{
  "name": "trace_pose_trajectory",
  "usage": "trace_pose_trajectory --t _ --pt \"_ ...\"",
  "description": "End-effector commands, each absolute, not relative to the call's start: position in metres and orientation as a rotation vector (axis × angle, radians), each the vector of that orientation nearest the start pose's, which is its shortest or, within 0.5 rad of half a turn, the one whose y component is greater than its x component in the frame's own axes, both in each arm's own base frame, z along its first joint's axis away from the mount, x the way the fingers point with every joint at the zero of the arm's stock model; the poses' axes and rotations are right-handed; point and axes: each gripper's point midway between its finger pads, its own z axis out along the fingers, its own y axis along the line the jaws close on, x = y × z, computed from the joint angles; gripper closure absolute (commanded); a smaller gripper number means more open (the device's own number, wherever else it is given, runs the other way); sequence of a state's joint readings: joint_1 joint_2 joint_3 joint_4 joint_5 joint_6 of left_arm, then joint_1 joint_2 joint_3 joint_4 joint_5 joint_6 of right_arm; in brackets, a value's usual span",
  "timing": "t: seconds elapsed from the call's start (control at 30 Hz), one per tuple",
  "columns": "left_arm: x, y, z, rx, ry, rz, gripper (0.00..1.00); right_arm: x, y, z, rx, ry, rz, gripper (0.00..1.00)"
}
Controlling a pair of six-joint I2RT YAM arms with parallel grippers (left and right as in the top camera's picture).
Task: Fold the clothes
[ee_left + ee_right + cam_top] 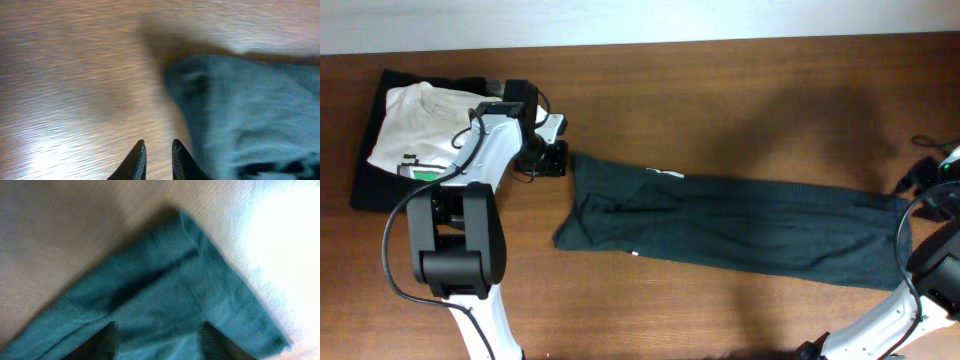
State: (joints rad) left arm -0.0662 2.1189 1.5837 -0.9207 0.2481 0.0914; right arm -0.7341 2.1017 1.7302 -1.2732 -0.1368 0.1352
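Fingers (140,159) of the left gripper (158,152) drawn almost together, only a sliver of gap, nothing pinched, poised over bare wooden table (65,75), with the cloth edge just beside them on the right of the wrist view. Fingers (107,342) of the right gripper (160,341) spread wide, blurred and dark at the bottom of the right wrist view, hovering over one corner of the garment, not visibly gripping it. Dark grey-green T-shirt (740,225) lying flat mid-table as a long narrow band, apparently narrowed by folding, to judge from its shape. Long axis running side to side across the table, sloping slightly toward the robot at its right. Collar end, marked by a small pale label (667,174), nearer the left arm; opposite end reaching the right arm at the table's right side. One gripper at each short end, then: left gripper just off the upper left corner, right gripper above the far corner. Well apart to the left, a white tee (415,120) stacked on a black folded garment (365,170), not part of the job. Probable next step, as a guess only: seizing one short end and carrying it along the long axis onto the other, halving the band. Left fingers needing to part and shift rightward onto cloth first; right fingers better placed, open above fabric.
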Motion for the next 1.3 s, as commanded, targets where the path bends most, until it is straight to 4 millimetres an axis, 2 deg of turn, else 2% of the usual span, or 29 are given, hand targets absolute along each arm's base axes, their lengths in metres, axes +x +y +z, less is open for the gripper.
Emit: trace_pose_trajectory --t 0.0,0.07,0.1,0.13,0.17,0.23,0.3,0.33,0.37,0.43,0.5,0.53,0.57,0.6,0.63,0.67,0.7,0.73,0.77,0.9,0.97,1.0,1.07,1.13,1.2,1.27 --pt "0.425 -0.117 0.059 0.410 2.844 -0.742 0.77 0.283 -0.235 0.051 1.428 2.932 0.210 0.65" --pt "0.418 -0.140 0.075 0.478 2.777 -0.907 0.73 0.276 -0.227 0.044 1.470 2.949 0.237 0.67" --pt "0.410 -0.149 0.080 0.514 2.766 -0.977 0.73 0.270 -0.221 0.040 1.488 2.970 0.255 0.56" --pt "0.400 -0.155 0.081 0.542 2.781 -1.014 0.72 0.265 -0.218 0.038 1.498 2.988 0.260 0.35" --pt "0.393 -0.157 0.080 0.551 2.809 -1.022 0.71 0.261 -0.215 0.035 1.507 3.002 0.263 0.29" --pt "0.369 -0.164 0.079 0.654 2.861 -1.049 0.65 0.256 -0.221 0.028 1.532 2.996 0.192 0.26" --pt "0.358 -0.165 0.073 0.693 2.925 -0.986 0.61 0.262 -0.230 0.024 1.557 2.937 0.172 0.30" --pt "0.354 -0.167 0.069 0.732 2.947 -0.935 0.60 0.266 -0.232 0.023 1.549 2.919 0.177 0.39" --pt "0.351 -0.171 0.066 0.767 2.958 -0.897 0.58 0.269 -0.232 0.023 1.544 2.907 0.192 0.52" --pt "0.343 -0.174 0.056 0.838 2.988 -0.803 0.56 0.273 -0.230 0.023 1.538 2.890 0.227 0.67" --pt "0.342 -0.168 0.045 0.858 3.031 -0.652 0.56 0.271 -0.228 0.024 1.543 2.904 0.234 0.77" --pt "0.344 -0.161 0.038 0.828 3.059 -0.562 0.64 0.268 -0.226 0.024 1.549 2.915 0.238 0.81" --pt "0.346 -0.152 0.030 0.782 3.085 -0.467 0.82 0.265 -0.225 0.025 1.552 2.930 0.234 0.82" --pt "0.348 -0.142 0.022 0.725 3.114 -0.370 0.95 0.259 -0.226 0.025 1.561 2.955 0.191 0.83" --pt "0.349 -0.131 0.013 0.677 3.139 -0.284 1.00 0.251 -0.229 0.026 1.568 2.982 0.130 0.83" --pt "0.348 -0.124 0.007 0.655 3.153 -0.231 0.99 0.244 -0.232 0.027 1.575 3.007 0.076 0.83" --pt "0.346 -0.116 -0.003 0.645 3.168 -0.194 1.00 0.233 -0.237 0.029 1.626 3.023 -0.038 0.77" --pt "0.344 -0.111 -0.009 0.630 3.185 -0.189 1.00 0.224 -0.241 0.031 1.685 3.018 -0.128 0.56" --pt "0.344 -0.106 -0.011 0.607 3.197 -0.190 1.00 0.224 -0.241 0.031 1.688 3.019 -0.128 0.40" --pt "0.353 -0.084 -0.010 0.470 3.208 -0.194 1.00 0.227 -0.242 0.031 1.687 3.005 -0.112 0.48" --pt "0.356 -0.076 -0.009 0.413 3.213 -0.201 0.99 0.246 -0.236 0.032 1.629 2.964 0.079 0.51" --pt "0.358 -0.072 -0.009 0.394 3.212 -0.203 0.99 0.259 -0.233 0.033 1.548 2.948 0.188 0.50" --pt "0.362 -0.067 -0.007 0.366 3.204 -0.220 1.00 0.269 -0.232 0.033 1.541 2.897 0.277 0.46" --pt "0.366 -0.067 -0.005 0.360 3.191 -0.221 1.00 0.277 -0.222 0.034 1.537 2.874 0.378 0.43" --pt "0.370 -0.068 -0.004 0.360 3.177 -0.227 0.99 0.281 -0.212 0.032 1.512 2.893 0.404 0.38" --pt "0.372 -0.069 -0.004 0.360 3.166 -0.233 0.97 0.284 -0.202 0.029 1.483 2.922 0.410 0.38"
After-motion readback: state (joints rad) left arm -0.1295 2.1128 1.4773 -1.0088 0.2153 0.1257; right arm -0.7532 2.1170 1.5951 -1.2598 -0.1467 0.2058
